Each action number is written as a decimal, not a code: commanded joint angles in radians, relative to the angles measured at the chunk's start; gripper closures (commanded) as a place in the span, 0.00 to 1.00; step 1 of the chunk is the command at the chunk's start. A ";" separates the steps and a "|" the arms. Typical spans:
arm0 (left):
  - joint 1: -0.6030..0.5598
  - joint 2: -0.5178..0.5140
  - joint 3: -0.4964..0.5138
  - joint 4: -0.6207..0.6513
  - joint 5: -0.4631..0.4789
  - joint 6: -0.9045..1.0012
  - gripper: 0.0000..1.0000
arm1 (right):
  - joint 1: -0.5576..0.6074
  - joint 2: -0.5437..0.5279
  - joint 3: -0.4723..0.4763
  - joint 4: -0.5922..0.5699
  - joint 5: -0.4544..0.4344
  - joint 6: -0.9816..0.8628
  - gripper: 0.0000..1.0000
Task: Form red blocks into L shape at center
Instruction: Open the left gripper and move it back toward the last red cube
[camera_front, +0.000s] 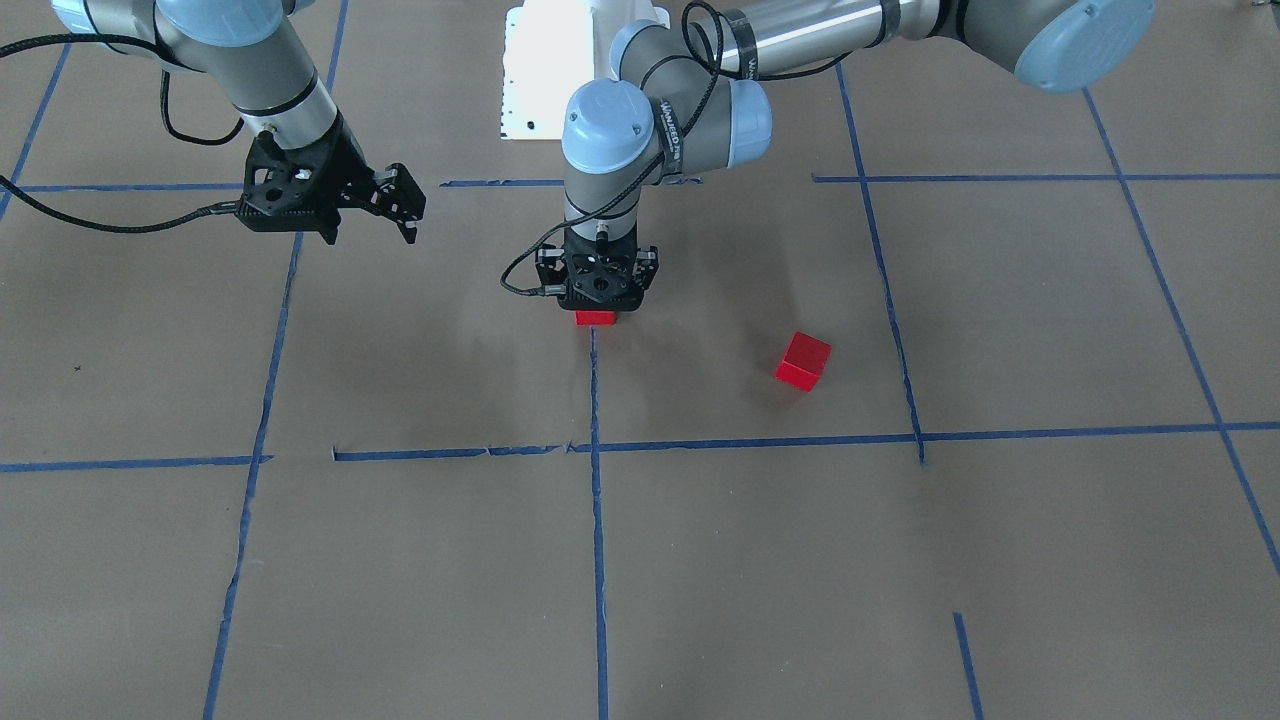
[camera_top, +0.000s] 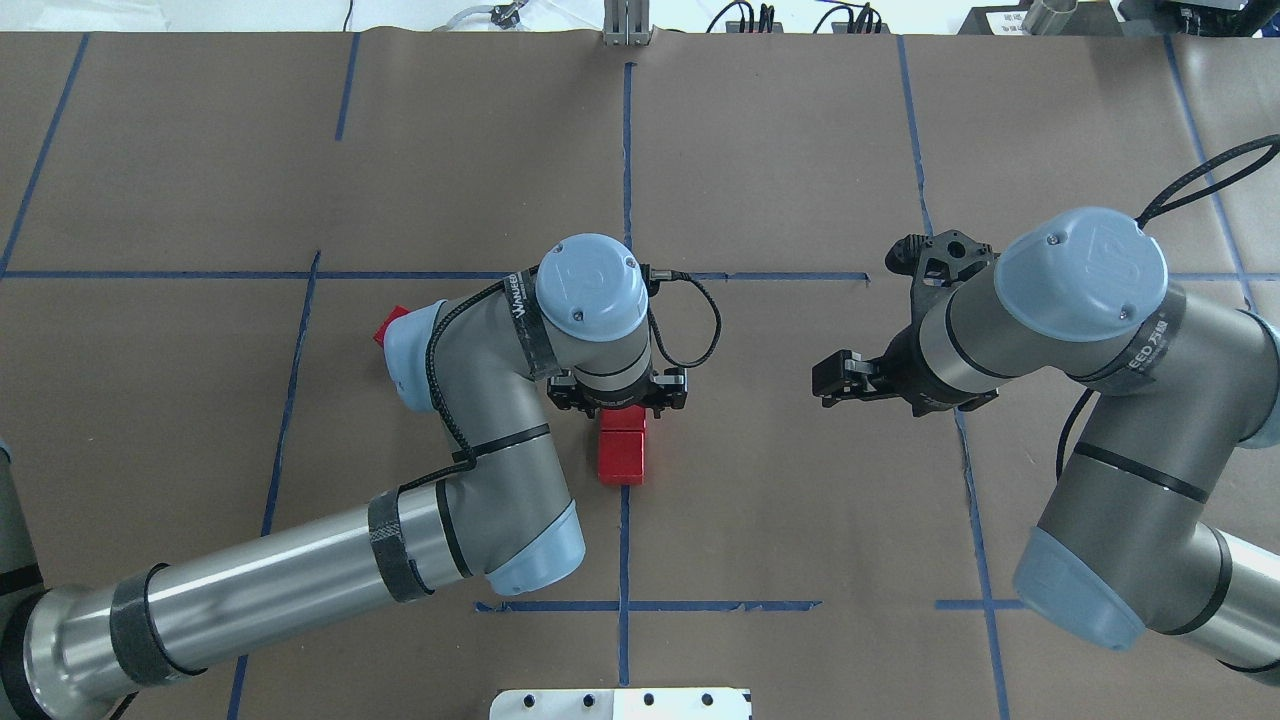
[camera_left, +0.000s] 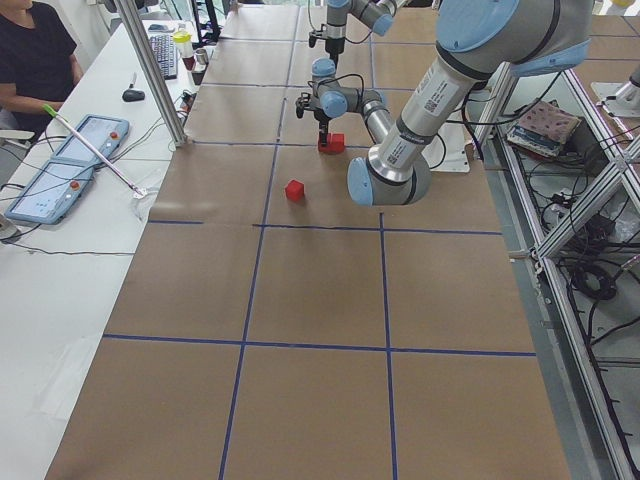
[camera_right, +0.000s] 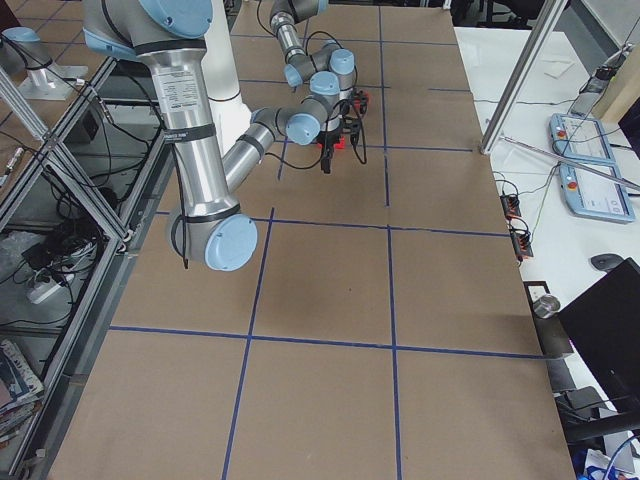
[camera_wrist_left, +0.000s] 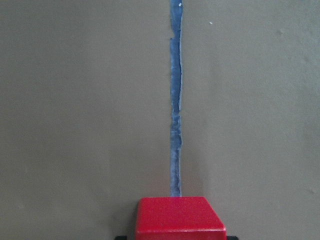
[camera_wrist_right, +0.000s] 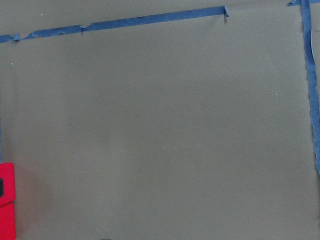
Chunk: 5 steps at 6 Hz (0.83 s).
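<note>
My left gripper (camera_front: 597, 300) points straight down at the center, on the central blue tape line (camera_front: 594, 400). It is opening around a red block (camera_front: 595, 318) that rests on the paper; this block fills the bottom of the left wrist view (camera_wrist_left: 180, 217). In the overhead view a second red block (camera_top: 620, 465) lies flush against the first one (camera_top: 622, 422), in a row along the line. The third red block (camera_front: 802, 361) lies apart on the robot's left, turned askew and half hidden by my left elbow in the overhead view (camera_top: 388, 323). My right gripper (camera_front: 400, 205) is open, empty and raised.
A white base plate (camera_front: 545, 70) sits at the robot's edge of the table. Blue tape lines (camera_front: 760, 440) cross the brown paper. An operator and tablets (camera_left: 70, 170) are at a side desk beyond the table.
</note>
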<state>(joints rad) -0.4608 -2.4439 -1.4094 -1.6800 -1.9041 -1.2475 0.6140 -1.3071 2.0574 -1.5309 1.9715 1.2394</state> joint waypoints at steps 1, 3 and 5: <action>-0.028 0.005 -0.035 0.002 0.000 -0.001 0.00 | 0.001 -0.001 0.000 0.000 0.000 0.000 0.00; -0.117 0.168 -0.236 0.002 -0.001 0.175 0.02 | 0.006 -0.003 0.006 0.000 0.003 0.000 0.00; -0.208 0.297 -0.263 -0.041 -0.010 0.480 0.03 | 0.006 -0.006 0.007 0.000 0.001 0.000 0.00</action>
<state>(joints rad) -0.6269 -2.2117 -1.6543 -1.6936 -1.9116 -0.9175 0.6196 -1.3116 2.0638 -1.5309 1.9731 1.2394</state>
